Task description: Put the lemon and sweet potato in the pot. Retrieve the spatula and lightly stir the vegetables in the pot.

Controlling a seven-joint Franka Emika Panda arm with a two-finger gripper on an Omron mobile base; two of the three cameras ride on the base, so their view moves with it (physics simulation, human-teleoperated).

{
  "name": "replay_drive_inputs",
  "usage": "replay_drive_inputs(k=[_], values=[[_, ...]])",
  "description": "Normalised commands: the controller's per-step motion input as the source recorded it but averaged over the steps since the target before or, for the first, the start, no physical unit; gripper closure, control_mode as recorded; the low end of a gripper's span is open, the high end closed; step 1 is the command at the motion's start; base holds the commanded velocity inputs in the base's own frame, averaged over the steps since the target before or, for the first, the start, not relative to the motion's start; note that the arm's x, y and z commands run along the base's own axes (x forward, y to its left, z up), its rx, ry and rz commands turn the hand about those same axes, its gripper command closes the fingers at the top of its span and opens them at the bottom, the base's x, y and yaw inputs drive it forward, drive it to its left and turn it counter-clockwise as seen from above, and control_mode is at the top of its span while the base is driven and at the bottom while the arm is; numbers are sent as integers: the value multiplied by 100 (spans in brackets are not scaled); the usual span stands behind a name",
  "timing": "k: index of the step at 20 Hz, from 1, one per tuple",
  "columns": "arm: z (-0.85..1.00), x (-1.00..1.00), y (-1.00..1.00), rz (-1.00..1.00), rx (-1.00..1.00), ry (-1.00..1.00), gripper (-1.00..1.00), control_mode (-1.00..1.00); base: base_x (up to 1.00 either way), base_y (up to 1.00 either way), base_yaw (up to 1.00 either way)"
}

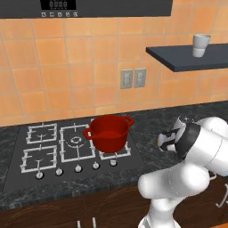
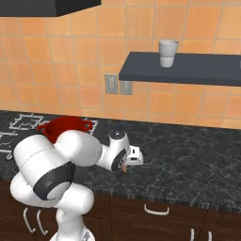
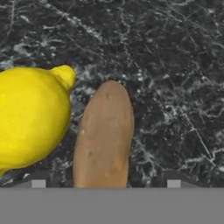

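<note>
Sweet potato, a dull tan-brown oblong lump (image 3: 104, 138), lies on the dark speckled stone counter (image 3: 175, 65) straight under my hand camera, its long axis running up the picture. Just beside it, on the left of that view, sits the bright yellow rounded lemon (image 3: 30, 116), nub pointing toward the potato's far end; a thin strip of counter shows between them, so they look apart. My gripper (image 3: 106, 183) hangs low over the potato: I see a pale finger tip (image 3: 38, 183) on either side of it, standing wide, with a gap on each side, so the pincer is open and holds nothing.

From the left base view, the glossy red round pot (image 1: 108, 132) stands on the gas hob's (image 1: 44, 151) right burner, about midway between the back and front edges of the counter, well apart from the vegetables. In the right base view my hand reaches down near the front edge of the counter, right of the pot.
</note>
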Motion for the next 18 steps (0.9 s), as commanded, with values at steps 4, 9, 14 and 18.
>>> replay_drive_inputs(k=[4, 9, 14, 18], values=[[0, -20, 0, 0, 0, -1, 100, -100, 0, 0, 0], [63, -48, 0, 0, 0, -8, 100, -100, 0, 0, 0], [100, -55, 36, -3, 0, -10, 100, -100, 0, 0, 0], [100, -51, 81, -1, -1, -2, 100, -100, 0, 0, 0]])
